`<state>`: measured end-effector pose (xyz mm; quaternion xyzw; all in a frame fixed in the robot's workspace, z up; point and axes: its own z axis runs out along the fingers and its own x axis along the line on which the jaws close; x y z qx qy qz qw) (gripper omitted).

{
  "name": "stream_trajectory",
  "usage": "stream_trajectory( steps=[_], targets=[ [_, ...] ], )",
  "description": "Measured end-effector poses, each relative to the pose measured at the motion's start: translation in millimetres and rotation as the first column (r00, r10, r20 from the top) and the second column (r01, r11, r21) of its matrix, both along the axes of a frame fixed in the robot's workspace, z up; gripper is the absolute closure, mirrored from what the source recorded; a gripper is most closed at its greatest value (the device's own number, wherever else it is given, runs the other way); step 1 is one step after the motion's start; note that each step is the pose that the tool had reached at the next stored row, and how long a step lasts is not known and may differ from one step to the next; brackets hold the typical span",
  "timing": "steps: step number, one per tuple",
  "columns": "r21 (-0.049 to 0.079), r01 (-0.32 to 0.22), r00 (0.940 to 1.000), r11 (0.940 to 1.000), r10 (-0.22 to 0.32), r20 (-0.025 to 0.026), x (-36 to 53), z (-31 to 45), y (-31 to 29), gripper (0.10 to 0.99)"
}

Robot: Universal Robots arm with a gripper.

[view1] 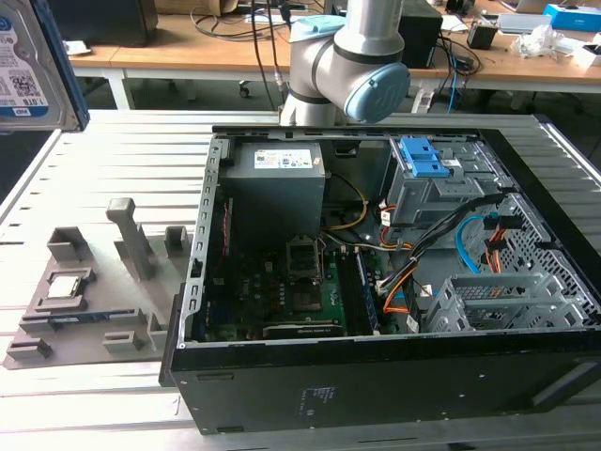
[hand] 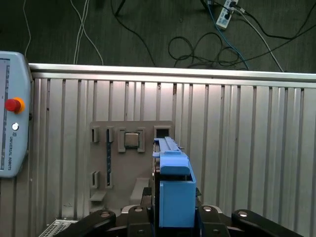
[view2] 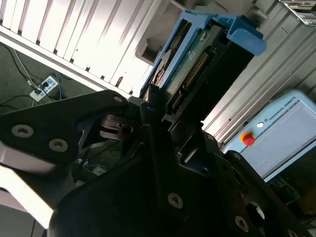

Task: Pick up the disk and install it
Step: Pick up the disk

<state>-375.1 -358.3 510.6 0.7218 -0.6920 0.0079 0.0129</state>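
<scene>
In the exterior view we see the disk [view1: 26, 66] held up at the exterior view's left edge, well apart from the open computer case [view1: 376, 385] and its blue-topped drive cage [view1: 427, 169] on the right. In the second wrist view the gripper [view2: 157, 106] has its black fingers closed on one end of the disk, whose connector edge shows. In the first wrist view the blue bracket stands between the fingers, over the grey fixture tray [hand: 123, 168] with the CPU chip [hand: 131, 139]. We judge this carry wants a firm, square hold, so the disk cannot twist or slip.
</scene>
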Motion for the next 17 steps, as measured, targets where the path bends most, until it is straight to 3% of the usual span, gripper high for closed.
stream_trajectory(
  steps=[2,11,17],
  targets=[
    [0.000,0.000,1.0000,1.0000,0.000,0.0000,0.0,5.6,0.0,0.722],
    [0.006,0.000,1.0000,1.0000,0.000,0.0001,0.1,5.7,-0.2,0.722],
    [0.006,0.000,1.0000,1.0000,0.000,0.0001,11.8,5.6,-0.2,0.722]
  ],
)
